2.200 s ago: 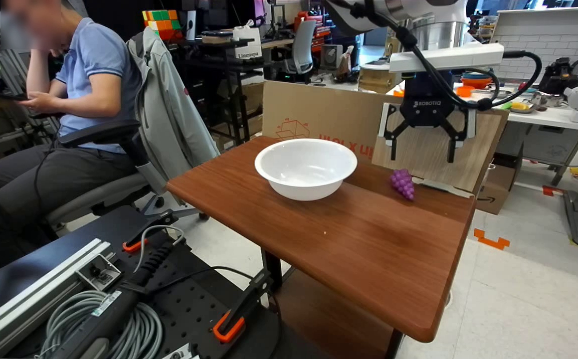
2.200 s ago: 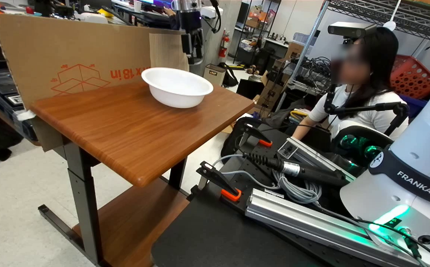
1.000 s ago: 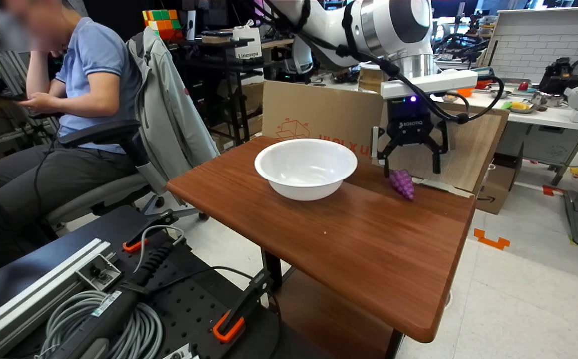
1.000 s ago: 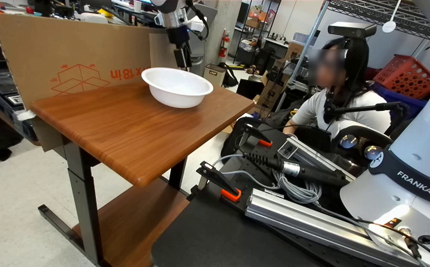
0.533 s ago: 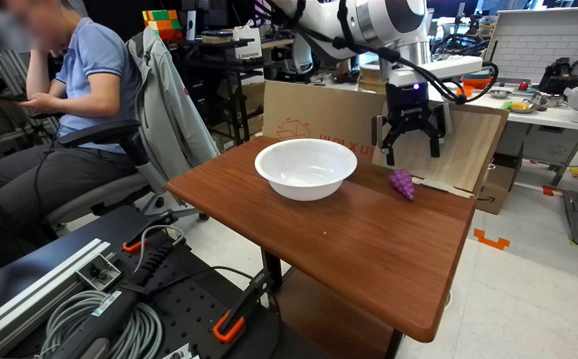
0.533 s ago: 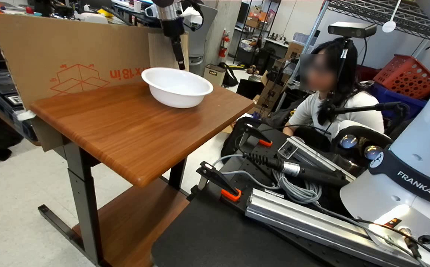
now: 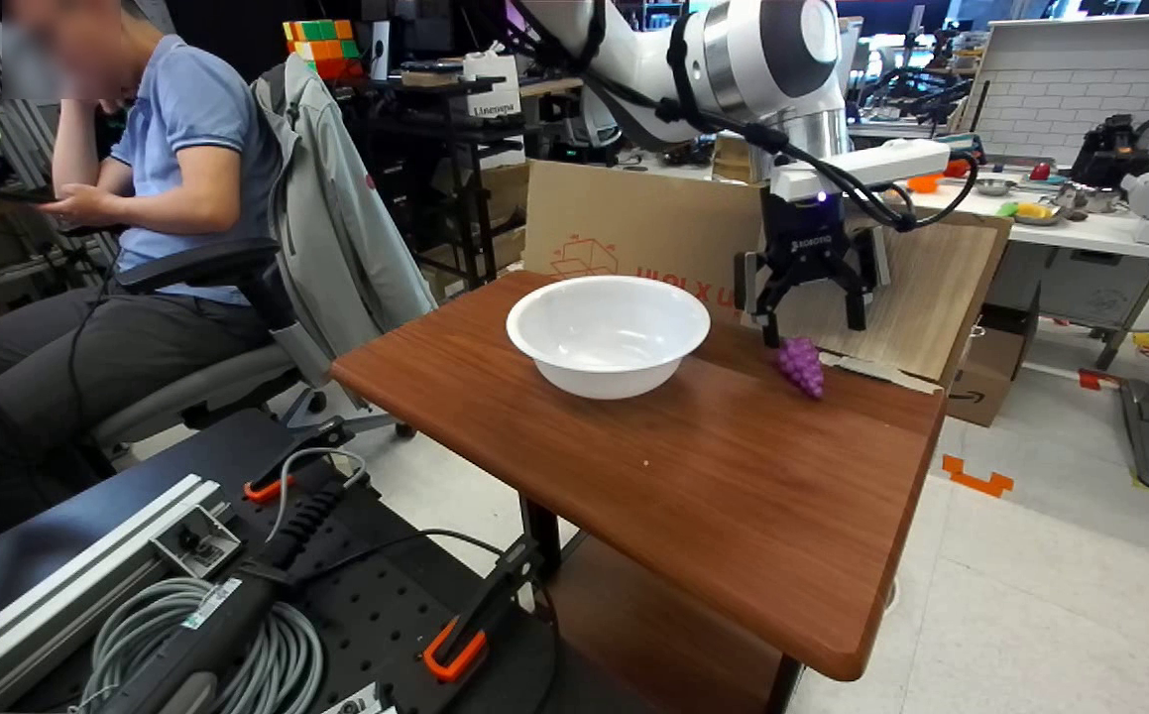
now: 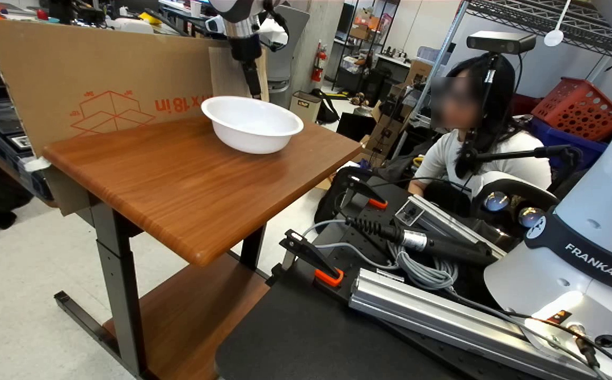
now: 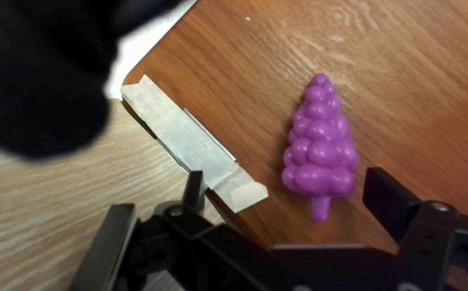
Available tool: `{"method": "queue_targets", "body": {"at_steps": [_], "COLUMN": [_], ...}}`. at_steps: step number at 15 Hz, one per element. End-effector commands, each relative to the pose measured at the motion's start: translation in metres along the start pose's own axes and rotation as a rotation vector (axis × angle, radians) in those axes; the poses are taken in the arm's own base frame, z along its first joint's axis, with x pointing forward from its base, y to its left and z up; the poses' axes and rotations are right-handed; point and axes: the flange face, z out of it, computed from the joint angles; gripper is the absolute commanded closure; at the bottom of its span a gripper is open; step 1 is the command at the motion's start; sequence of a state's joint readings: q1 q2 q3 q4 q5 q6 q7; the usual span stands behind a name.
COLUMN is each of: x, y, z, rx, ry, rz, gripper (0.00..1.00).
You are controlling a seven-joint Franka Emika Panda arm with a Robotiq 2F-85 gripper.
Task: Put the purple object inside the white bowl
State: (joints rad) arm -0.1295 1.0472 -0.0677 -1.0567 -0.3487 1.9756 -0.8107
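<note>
The purple object point(image 7: 800, 367) is a lumpy, grape-like piece with a short stem, lying on the brown table point(image 7: 713, 496) near its back edge. In the wrist view it point(image 9: 320, 149) lies ahead of the fingers, stem toward the gripper. The white bowl point(image 7: 604, 382) stands upright to its left; it also shows in an exterior view point(image 8: 250, 140), where the purple object does not show. My gripper point(image 7: 813, 327) is open and empty, tilted a little, just above and behind the purple object. In the wrist view its fingers point(image 9: 286, 184) are apart, one on each side of the stem's line.
A cardboard sheet point(image 7: 633, 218) stands along the table's back edge, with a wood-grain panel point(image 7: 891, 288) right behind the gripper. Pale tape point(image 9: 189, 137) joins panel and table. A black bench point(image 7: 376, 595) with clamps stands in front. Seated people are nearby.
Over about two seconds my gripper has come down and left toward the purple object, rising briefly and tilting before lowering again. The purple object and bowl have not moved.
</note>
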Motion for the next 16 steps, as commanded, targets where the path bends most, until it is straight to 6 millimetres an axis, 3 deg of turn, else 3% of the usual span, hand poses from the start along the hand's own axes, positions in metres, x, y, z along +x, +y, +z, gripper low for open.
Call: {"method": "queue_targets", "body": {"at_steps": [1, 3, 4, 5, 12, 16], "x": [-0.001, -0.002, -0.003, -0.004, -0.018, -0.039], "y": [-0.009, -0.012, -0.012, -0.012, -0.020, -0.026], "z": [0.007, 0.011, 0.009, 0.009, 0.005, -0.009], "rx": [-0.002, -0.011, -0.020, -0.025, -0.046, -0.051], "ry": [0.017, 0.017, 0.021, 0.023, 0.051, 0.079], "rz": [-0.022, -0.028, -0.027, -0.027, 0.003, 0.066], "gripper": [0.00, 0.00, 0.25, 0.28, 0.81, 0.82]}}
